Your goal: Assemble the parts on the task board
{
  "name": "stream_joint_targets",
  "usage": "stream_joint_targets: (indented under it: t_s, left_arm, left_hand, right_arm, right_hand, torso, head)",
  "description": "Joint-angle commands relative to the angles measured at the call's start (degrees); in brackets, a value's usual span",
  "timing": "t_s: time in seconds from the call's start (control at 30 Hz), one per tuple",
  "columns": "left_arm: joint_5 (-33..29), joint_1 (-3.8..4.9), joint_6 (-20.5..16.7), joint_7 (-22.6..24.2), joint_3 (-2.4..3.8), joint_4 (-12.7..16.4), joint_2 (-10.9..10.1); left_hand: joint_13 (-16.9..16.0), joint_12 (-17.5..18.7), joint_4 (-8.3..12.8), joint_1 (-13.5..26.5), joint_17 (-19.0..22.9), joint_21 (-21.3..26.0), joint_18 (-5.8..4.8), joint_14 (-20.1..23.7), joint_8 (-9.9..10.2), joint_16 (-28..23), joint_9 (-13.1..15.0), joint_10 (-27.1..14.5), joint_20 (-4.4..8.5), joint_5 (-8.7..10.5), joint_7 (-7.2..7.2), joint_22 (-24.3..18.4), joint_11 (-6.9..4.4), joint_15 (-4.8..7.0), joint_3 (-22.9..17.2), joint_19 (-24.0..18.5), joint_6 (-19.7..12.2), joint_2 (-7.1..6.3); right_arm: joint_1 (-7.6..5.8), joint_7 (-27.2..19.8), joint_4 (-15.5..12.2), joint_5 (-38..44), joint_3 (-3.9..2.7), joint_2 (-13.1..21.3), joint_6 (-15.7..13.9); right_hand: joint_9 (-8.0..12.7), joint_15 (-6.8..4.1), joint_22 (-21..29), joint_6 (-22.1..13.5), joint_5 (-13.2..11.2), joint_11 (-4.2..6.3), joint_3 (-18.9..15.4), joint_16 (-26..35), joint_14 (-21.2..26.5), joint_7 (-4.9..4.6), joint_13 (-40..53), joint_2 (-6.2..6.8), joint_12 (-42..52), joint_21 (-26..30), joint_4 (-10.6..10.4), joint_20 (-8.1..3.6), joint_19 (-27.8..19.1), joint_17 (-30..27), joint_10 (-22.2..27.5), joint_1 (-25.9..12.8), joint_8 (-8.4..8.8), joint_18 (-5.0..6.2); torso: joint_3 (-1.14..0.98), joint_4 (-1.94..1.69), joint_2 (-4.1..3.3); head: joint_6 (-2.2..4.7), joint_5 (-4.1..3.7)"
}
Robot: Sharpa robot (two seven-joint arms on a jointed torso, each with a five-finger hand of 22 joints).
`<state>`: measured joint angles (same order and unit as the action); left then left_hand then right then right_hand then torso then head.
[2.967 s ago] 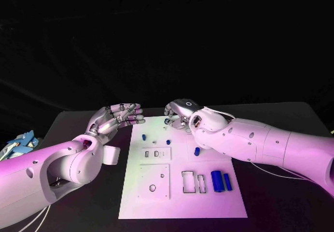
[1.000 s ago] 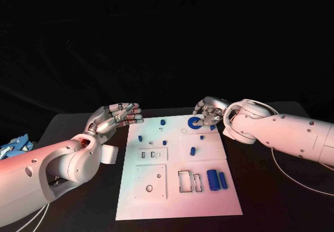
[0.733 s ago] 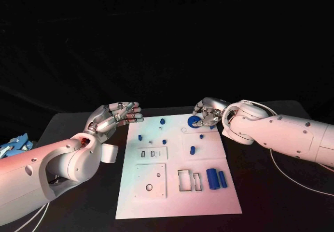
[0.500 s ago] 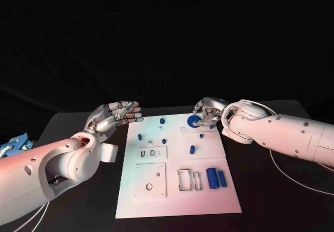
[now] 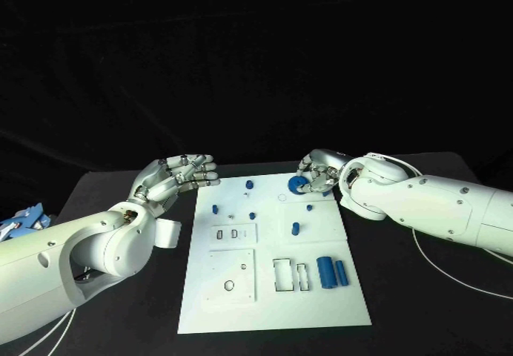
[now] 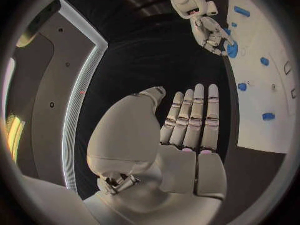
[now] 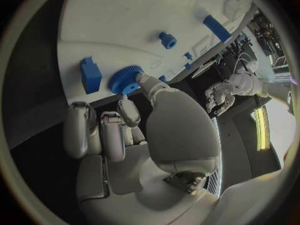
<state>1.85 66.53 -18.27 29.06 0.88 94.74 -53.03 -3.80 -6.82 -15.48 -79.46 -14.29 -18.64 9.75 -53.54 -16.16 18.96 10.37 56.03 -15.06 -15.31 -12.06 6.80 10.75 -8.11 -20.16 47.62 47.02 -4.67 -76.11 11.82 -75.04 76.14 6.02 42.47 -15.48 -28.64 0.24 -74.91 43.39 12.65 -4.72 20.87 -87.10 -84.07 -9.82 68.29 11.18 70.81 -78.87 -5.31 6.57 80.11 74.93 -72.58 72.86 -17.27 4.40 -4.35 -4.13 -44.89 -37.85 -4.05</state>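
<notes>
Right robot hand (image 5: pixel 317 172) was at the far right corner of the task board (image 5: pixel 273 297), fingers curled at a blue gear (image 5: pixel 298 185). In the right wrist view the thumb tip touched the gear's (image 7: pixel 125 80) toothed rim, with the other fingers (image 7: pixel 100 130) bent beside it; looked like the start of a pinch, gear still resting on the board near its far edge. A small blue block (image 7: pixel 90 75) sat on the board just beside the gear.

Left robot hand (image 5: pixel 176 178) hovered off the board's far left corner, above the table (image 5: pixel 128 311), holding nothing, fingers (image 6: pixel 197 117) straight and side by side, palm toward the board.

Further out on the board: small blue pegs (image 5: pixel 251 216) in the far half, two blue cylinders (image 5: pixel 333 274) lying side by side near the right edge, next to the rectangular slots (image 5: pixel 292 275).
</notes>
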Motion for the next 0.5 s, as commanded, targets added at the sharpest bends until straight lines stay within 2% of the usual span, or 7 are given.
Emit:
stream_joint_targets:
  t_s: [0.03, 0.2, 0.5]
  left_arm:
    - [0.0, 0.05, 1.2, 0.6, 0.03, 0.0, 0.1]
    - [0.0, 0.05, 1.1, 0.6, 0.03, 0.0, 0.0]
    - [0.0, 0.05, 1.1, 0.5, 0.03, -0.1, 0.0]
  left_hand:
    - [0.0, 0.3, 0.0, -0.1, -0.1, 0.3, 0.79, -0.3, 0.3, -0.2, -0.1, 0.0, 0.07, 0.32, -1.91, -0.1, 0.16, -0.20, -0.4, 0.3, 0.0, -0.43]
    - [0.0, 0.3, 0.0, -0.1, -0.1, 0.3, 0.79, -0.3, 0.3, -0.2, -0.1, 0.0, 0.07, 0.32, -1.91, -0.1, 0.16, -0.20, -0.4, 0.3, 0.0, -0.43]
    - [0.0, 0.5, 0.1, -0.2, -0.2, 0.4, 0.79, -0.4, 0.3, -0.4, 0.0, 0.2, 0.07, 0.34, -1.89, -0.2, 0.13, -0.18, -0.7, 0.4, 0.0, -0.54]
  right_arm:
    - [0.26, 0.4, 0.2, 0.9, 0.05, -0.2, 0.5]
    - [0.40, 0.2, 0.3, 0.9, 0.06, -0.2, 0.6]
    - [0.51, 0.1, 0.1, 2.7, 0.08, -0.2, 0.2]
  right_hand:
    - [-0.1, 0.38, -0.2, 0.1, 0.3, -0.17, 0.5, -0.4, -4.5, 0.00, 0.3, -0.38, 0.4, -0.3, 0.0, 0.08, 0.3, 7.9, -0.2, 0.7, -0.35, -0.72]
    - [-0.3, 0.33, -0.4, 1.3, -0.3, -0.05, 1.3, -0.5, -4.5, 0.15, 0.9, -1.02, 1.2, -0.3, -0.2, 0.08, 0.3, 8.0, -0.6, 0.8, -1.00, -0.74]
    - [-0.7, -0.55, -1.2, 5.9, -0.9, 1.06, 3.5, -0.6, -4.5, 1.47, 2.4, -1.34, 2.8, -0.8, 0.0, -0.59, 0.7, 8.4, -1.9, 1.1, -2.85, -0.87]
  torso:
    - [-0.01, 0.06, 0.00]
    - [-0.01, 0.09, -0.02]
    - [-0.04, 0.05, 0.02]
  head:
    - [-0.12, 0.16]
    - [-0.21, 0.16]
    - [-0.33, 0.20]
